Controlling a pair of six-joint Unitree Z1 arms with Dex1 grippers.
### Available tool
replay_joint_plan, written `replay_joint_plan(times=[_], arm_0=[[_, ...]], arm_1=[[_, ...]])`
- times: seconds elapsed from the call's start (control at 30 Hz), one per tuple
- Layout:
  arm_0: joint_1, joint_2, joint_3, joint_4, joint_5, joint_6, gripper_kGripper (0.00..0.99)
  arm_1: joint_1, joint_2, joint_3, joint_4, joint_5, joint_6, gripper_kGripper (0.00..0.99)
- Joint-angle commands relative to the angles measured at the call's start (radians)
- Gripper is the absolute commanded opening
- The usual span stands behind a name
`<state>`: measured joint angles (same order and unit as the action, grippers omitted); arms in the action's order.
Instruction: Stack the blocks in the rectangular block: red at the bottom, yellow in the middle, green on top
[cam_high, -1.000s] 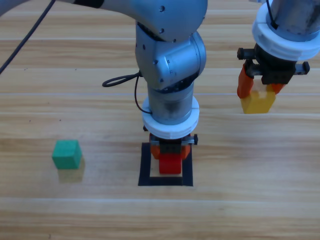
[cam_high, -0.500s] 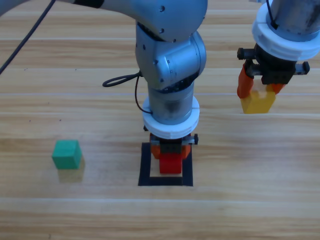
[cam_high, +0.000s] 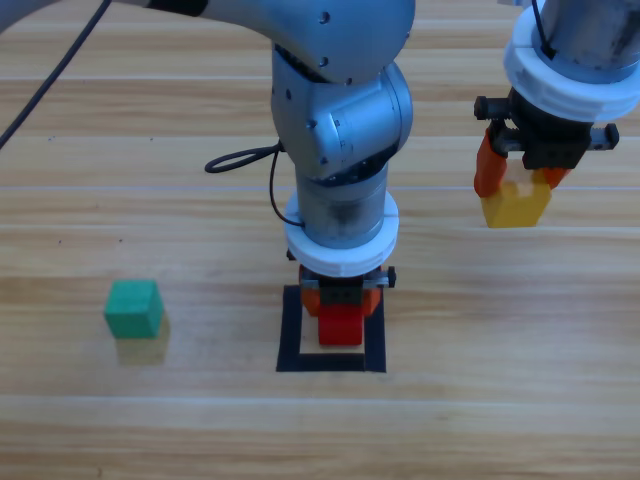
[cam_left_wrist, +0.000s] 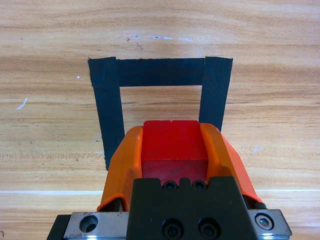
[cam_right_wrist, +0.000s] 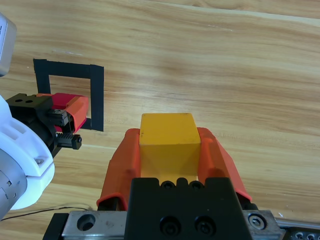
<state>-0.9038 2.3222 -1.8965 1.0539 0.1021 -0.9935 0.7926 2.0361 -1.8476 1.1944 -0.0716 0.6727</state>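
The red cube (cam_high: 341, 325) (cam_left_wrist: 175, 146) is clamped between the orange jaws of my left gripper (cam_high: 341, 308) (cam_left_wrist: 172, 145), low inside the black tape rectangle (cam_high: 291, 330) (cam_left_wrist: 160, 72). Whether the cube touches the wood I cannot tell. At the upper right my right gripper (cam_high: 520, 180) (cam_right_wrist: 167, 145) is shut on the yellow cube (cam_high: 516, 203) (cam_right_wrist: 167, 137), held above the table. The teal-green cube (cam_high: 133, 308) rests alone on the wood at the left. The right wrist view also shows the left gripper with the red cube (cam_right_wrist: 62, 102) at the tape outline (cam_right_wrist: 97, 95).
A thin black cable (cam_high: 240, 162) loops out from the side of the left arm. The left arm's grey body (cam_high: 340, 110) rises over the outline's far side. Bare wood lies between the green cube and the outline and in front of it.
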Motion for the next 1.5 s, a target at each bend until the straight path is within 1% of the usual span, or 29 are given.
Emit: replay_joint_plan(times=[0.03, 1.37, 1.43, 1.47, 1.5], arm_0=[[-0.018, 0.04, 0.033, -0.011, 0.014, 0.004, 0.026], [-0.018, 0.06, 0.034, -0.023, 0.021, 0.0, 0.028], [-0.018, 0.06, 0.033, -0.025, 0.021, 0.0, 0.074], [-0.018, 0.062, 0.03, -0.025, 0.022, 0.0, 0.135], [-0.018, 0.062, 0.025, -0.025, 0.021, 0.0, 0.348]], arm_1=[[0.017, 0.035, 0.002, 0.002, -0.011, -0.005, 0.005], [0.017, 0.042, -0.01, 0.002, -0.01, -0.01, 0.005], [0.017, 0.042, -0.012, 0.002, -0.01, -0.01, 0.005], [0.017, 0.042, -0.01, 0.002, -0.008, -0.01, 0.005], [0.017, 0.042, -0.012, 0.002, -0.008, -0.012, 0.005]])
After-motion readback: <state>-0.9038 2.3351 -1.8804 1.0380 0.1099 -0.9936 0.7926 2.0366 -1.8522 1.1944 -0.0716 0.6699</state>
